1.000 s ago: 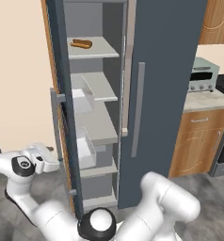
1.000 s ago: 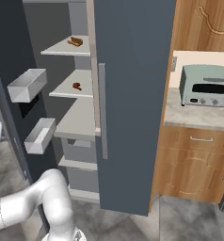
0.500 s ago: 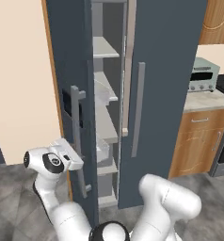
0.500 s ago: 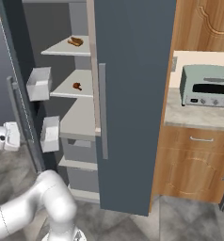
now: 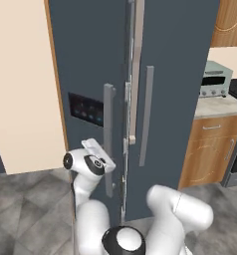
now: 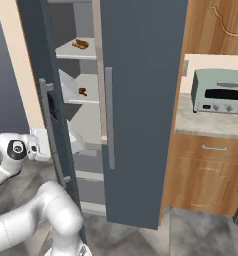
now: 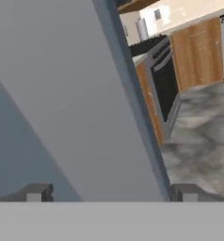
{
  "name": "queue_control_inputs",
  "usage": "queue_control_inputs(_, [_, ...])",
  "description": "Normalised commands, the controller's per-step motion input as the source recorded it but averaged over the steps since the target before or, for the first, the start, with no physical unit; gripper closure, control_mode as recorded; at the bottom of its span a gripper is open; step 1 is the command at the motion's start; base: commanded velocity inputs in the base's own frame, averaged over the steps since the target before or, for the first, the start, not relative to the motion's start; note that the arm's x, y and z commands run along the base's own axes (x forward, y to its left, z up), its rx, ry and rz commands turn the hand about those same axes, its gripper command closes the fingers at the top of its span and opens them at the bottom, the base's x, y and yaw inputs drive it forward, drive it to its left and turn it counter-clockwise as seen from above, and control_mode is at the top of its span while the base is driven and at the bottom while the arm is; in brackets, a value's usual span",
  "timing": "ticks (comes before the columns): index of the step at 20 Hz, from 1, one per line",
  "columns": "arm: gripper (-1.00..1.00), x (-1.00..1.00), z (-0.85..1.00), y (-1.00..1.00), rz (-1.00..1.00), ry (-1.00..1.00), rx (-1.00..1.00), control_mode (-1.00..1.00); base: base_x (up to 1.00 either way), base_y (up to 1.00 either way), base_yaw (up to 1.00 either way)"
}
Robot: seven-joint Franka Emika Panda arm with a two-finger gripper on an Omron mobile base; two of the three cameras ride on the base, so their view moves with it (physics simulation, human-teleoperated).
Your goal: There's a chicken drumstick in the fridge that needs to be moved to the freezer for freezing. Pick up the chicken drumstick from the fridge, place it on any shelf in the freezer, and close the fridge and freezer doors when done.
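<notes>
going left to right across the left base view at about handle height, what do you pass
cream wall → black panel on the freezer door → that door's handle → fridge door handle → toaster oven on the counter

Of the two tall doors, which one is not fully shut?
The left door with the black control panel: it stands slightly ajar beside the tool; the plain door is shut.

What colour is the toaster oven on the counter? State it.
Pale green toaster oven with a dark window, clearest in the right base view.
</notes>
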Motion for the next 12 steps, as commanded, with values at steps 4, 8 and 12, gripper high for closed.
queue_control_inputs(4, [-1.00,0.86,0.00,-0.74,0.00,0.00,0.09,-1.00,0.00,0.00,0.00])
queue_control_inputs(8, [-1.00,0.93,0.00,-0.80,0.00,0.00,0.12,-1.00,0.00,0.00,0.00])
queue_control_inputs(12, [-1.00,0.85,0.00,-0.94,0.04,0.00,0.17,-1.00,0.00,0.00,0.00])
